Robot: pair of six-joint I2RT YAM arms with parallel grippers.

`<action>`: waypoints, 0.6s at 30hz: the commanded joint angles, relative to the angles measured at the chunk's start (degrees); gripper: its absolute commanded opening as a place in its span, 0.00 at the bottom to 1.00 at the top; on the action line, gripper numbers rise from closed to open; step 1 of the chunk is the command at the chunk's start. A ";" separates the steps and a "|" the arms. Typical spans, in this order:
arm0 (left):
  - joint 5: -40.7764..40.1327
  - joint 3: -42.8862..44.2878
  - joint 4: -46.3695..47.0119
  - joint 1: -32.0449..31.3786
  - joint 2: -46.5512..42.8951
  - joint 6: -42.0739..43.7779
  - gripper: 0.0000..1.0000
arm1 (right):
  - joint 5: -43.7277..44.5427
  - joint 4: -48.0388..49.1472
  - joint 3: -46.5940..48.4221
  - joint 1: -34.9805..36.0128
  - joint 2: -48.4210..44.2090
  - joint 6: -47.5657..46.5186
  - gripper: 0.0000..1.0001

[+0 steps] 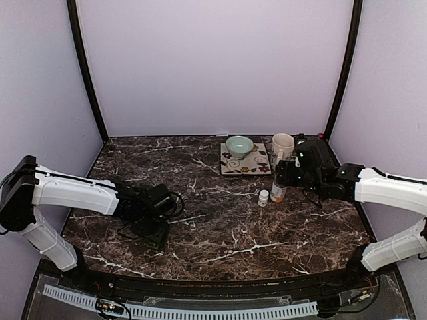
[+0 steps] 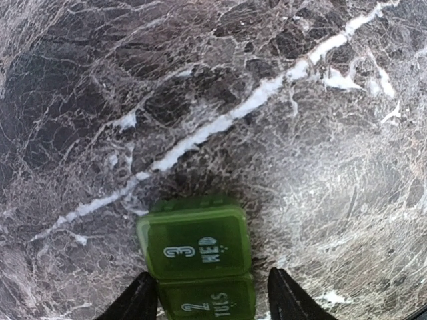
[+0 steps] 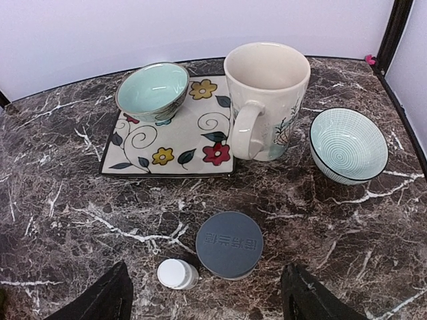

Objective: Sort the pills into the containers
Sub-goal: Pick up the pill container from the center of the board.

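The containers (image 2: pixel 195 250), a dark-green strip of lidded compartments marked "3 WED" and "2 TUES", lie flat on the marble. My left gripper (image 2: pixel 208 275) straddles the TUES compartment. Its left finger (image 2: pixel 137 297) sits against the strip's side, and the right finger (image 2: pixel 287 297) stands a little off it, so the jaws are open. In the top view that gripper (image 1: pixel 152 230) covers the strip. My right gripper (image 3: pixel 205 267) hangs wide open above a grey-lidded bottle (image 3: pixel 229 244) and a small white-capped bottle (image 3: pixel 176 273), touching neither. No loose pills show.
Behind the bottles lies a floral square plate (image 3: pixel 177 143) bearing a pale green bowl (image 3: pixel 152 90). A cream mug (image 3: pixel 267 87) and a striped bowl (image 3: pixel 348 143) stand to its right, close to the table's back right corner. The top view shows the bottles (image 1: pixel 278 192) under the right arm.
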 commanded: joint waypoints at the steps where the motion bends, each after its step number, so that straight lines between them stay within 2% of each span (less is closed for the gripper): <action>1: 0.83 -1.31 0.02 0.37 -0.23 0.47 0.56 | 1.26 0.35 0.46 0.84 -0.59 0.83 0.77; 9: 1.13 -1.85 0.89 0.56 -0.74 0.48 0.45 | 1.75 -0.33 0.67 1.92 -0.83 1.25 0.77; 18: 2.30 -1.03 3.92 2.04 -7.57 1.00 0.41 | 2.75 -1.05 2.11 5.54 -1.73 0.25 0.77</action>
